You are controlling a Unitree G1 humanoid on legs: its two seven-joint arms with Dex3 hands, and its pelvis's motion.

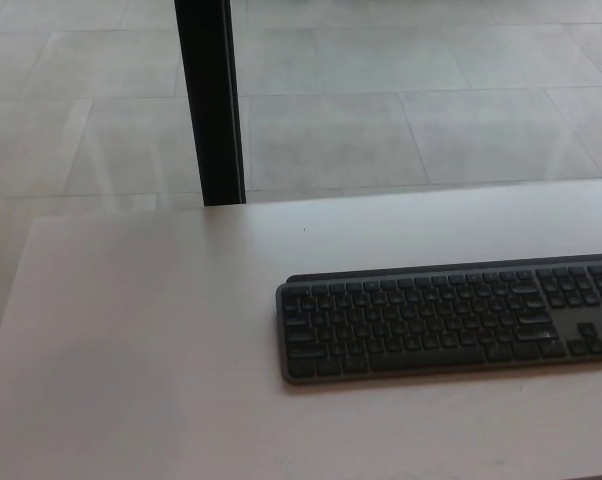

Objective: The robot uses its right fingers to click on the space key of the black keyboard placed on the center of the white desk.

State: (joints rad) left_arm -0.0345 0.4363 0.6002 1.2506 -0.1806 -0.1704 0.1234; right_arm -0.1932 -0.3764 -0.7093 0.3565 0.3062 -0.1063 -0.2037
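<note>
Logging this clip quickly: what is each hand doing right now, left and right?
Left hand: not in view.
Right hand: not in view; nothing touches the black keyboard on the white desk.

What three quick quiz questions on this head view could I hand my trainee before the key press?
1. True or false: a robot hand rests on the black keyboard.
2. Which end of the keyboard is cut off by the picture edge: A) its left end B) its right end?
3. What dark upright thing stands beyond the white desk?

Key: 1. False; no hand is in view. 2. B. 3. A black post on the tiled floor.
</note>
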